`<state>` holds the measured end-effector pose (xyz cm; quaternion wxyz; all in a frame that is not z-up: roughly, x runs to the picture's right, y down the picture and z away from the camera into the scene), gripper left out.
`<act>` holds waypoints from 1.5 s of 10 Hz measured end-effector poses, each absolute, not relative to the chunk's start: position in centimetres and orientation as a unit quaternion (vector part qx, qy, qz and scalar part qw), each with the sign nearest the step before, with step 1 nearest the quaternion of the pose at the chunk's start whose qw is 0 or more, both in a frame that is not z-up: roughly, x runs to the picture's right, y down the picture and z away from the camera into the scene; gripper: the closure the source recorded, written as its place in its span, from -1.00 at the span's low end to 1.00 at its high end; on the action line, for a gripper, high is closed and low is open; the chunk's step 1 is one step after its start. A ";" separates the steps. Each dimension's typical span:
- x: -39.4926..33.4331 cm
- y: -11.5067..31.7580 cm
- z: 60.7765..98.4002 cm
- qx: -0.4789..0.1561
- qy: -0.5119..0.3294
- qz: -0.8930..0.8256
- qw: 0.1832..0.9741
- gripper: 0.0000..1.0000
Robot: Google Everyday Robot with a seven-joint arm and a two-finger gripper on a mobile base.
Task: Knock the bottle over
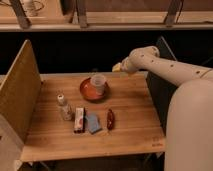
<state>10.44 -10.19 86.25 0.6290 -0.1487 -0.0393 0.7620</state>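
Claw (102, 71) hovers over far table (135, 117) edge, bottle (63, 106) well apart.

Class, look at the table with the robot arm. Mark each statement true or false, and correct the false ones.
1. The bottle stands upright on the table. True.
2. The gripper is touching the bottle. False: it hangs near the table's far edge, beyond the bowl, well apart from the bottle.
3. The cup sits in the red bowl. True.
4. The red-and-white box stands on end. False: it lies flat on the table, next to the bottle.
5. The bottle has already been knocked over. False: it is upright, with its white cap on top.
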 end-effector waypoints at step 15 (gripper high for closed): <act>10.5 -6.7 85.8 -0.123 0.052 0.751 0.646 1.00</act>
